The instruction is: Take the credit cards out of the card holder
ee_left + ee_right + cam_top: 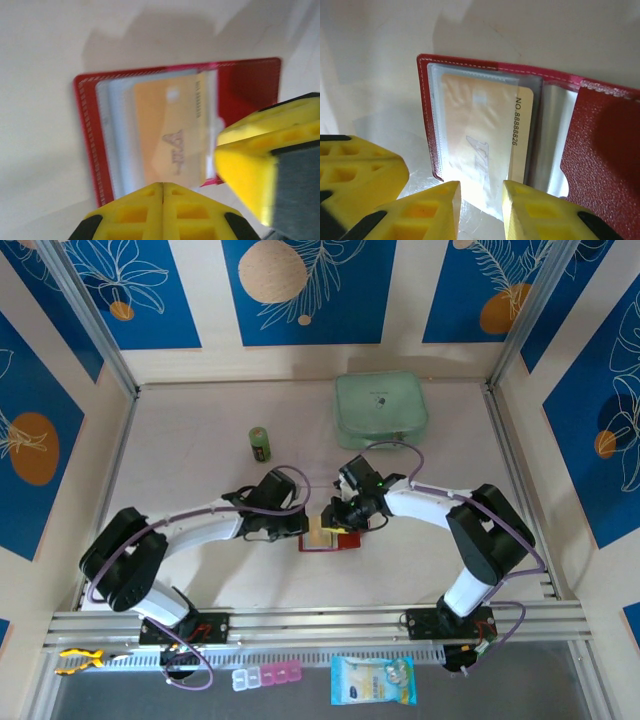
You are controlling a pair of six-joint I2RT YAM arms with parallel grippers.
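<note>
The wallet (347, 541) lay open on the table (380, 585) between the arms, an orange card (480, 135) in its pocket. The left gripper (163, 192) was closed at its edge; the right gripper (480, 196) stood slightly parted.

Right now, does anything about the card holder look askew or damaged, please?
Nothing stands out: the card holder lies open on the table, undamaged, with an orange card sitting straight in its clear pocket.

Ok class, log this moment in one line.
left gripper: shut, at holder edge | right gripper: slightly open, at card end | holder: open | card: inside holder
</note>
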